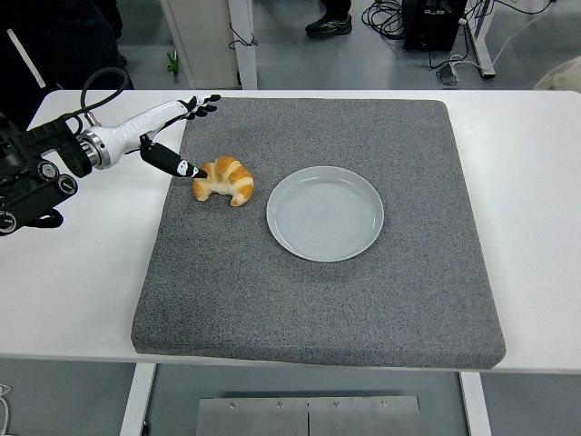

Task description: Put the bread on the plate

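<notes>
Head view: left hand (172, 136) at left end of bread (224, 180), nothing grasped.
Near to far, on white surface (82, 272): grey mat (309, 309), bare toward near edge; mid-mat, pale plate (325, 213), nothing on it; just left of plate and apart from its rim, bread, a croissant, long axis roughly left to right, tips turned toward near edge; beyond and to left, left hand entering from left edge, fingers spread, thumb tip at or nearly touching bread's left end, other fingers (204, 102) reaching over mat's far-left corner. Bread to right of hand, plate further right along same line. Right hand out of sight, so left judged nearer. Placement not yet done.
</notes>
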Motion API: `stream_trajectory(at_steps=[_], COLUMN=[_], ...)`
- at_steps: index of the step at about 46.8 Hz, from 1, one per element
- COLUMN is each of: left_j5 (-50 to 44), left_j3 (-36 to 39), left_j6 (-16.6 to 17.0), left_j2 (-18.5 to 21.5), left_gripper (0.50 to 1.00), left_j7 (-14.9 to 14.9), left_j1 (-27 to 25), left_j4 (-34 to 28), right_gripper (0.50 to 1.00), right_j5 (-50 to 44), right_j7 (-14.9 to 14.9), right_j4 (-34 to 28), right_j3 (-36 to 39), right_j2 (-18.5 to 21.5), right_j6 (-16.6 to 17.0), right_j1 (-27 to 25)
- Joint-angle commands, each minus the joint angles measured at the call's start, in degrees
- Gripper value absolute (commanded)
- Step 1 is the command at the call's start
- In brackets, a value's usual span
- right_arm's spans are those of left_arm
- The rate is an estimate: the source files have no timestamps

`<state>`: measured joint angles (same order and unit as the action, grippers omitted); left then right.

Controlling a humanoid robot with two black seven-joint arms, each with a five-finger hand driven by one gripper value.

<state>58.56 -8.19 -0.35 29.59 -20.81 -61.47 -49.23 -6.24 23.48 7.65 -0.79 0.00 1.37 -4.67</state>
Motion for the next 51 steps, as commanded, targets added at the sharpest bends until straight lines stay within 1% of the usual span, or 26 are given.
stream_trajectory(at_steps=[1,7,14,18,25,30,35,41,51], left_j5=[2.3,4.1,4.1,4.1,4.1,4.1,4.1,4.2,4.2], left_j3=[0.0,1.9,6.3,7.7,8.0,8.1,9.2,10.3,11.8], left_j6=[1.0,2.7,6.6,8.2,9.8,10.7,11.1,13.0,16.3], left_j2=[-0.1,-1.0,-1.2,-2.2,-2.7,-3.8,-4.4,-5.5,-5.8], left_gripper=[0.971,0.971,0.969,0.969,0.969,0.969,0.969,0.969,0.968], left_j7=[0.0,0.0,-0.1,-0.1,-0.1,-0.2,-0.1,-0.2,-0.4], left_j1=[0.3,0.1,-0.2,-0.3,-0.1,-0.1,-0.1,-0.1,0.0], left_j4=[0.0,0.0,0.0,0.0,0.0,0.2,0.4,0.9,1.1], right_gripper=[1.0,1.0,1.0,1.0,1.0,1.0,1.0,1.0,1.0], right_j5=[0.0,0.0,0.0,0.0,0.0,0.0,0.0,0.0,0.0], right_j7=[0.0,0.0,0.0,0.0,0.0,0.0,0.1,0.0,0.0], right_j4=[0.0,0.0,0.0,0.0,0.0,0.0,0.0,0.0,0.0], right_j3=[0.0,0.0,0.0,0.0,0.0,0.0,0.0,0.0,0.0], right_j2=[0.0,0.0,0.0,0.0,0.0,0.0,0.0,0.0,0.0], right_j6=[0.0,0.0,0.0,0.0,0.0,0.0,0.0,0.0,0.0], right_j1=[0.0,0.0,0.0,0.0,-0.1,0.0,0.0,0.0,0.0])
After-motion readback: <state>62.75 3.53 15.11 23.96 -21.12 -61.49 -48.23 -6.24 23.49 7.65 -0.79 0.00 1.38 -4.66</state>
